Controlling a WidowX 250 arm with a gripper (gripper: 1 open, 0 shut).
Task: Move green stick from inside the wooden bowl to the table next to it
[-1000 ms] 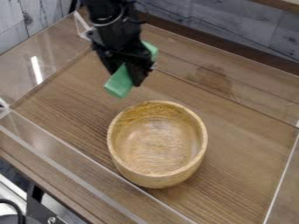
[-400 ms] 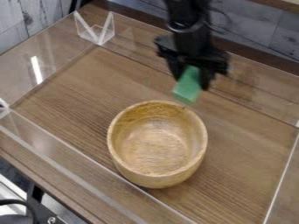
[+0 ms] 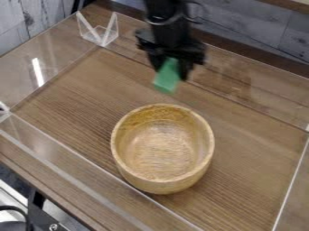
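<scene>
The gripper [image 3: 171, 65] is pinching the green stick [image 3: 168, 78] tight, dangling it tilted above the table [image 3: 72, 99] just behind the wooden bowl [image 3: 163, 147], already clear of its rim, presumably so it can be set down beside it.

Gripper holding a green stick above the table, beyond the bowl

The black gripper [image 3: 172, 65] pinches the green stick [image 3: 168, 77], tilted, over the brown table [image 3: 72, 99]. The wooden bowl [image 3: 163, 147] sits nearer, empty, between clear walls [image 3: 97, 27].
</scene>
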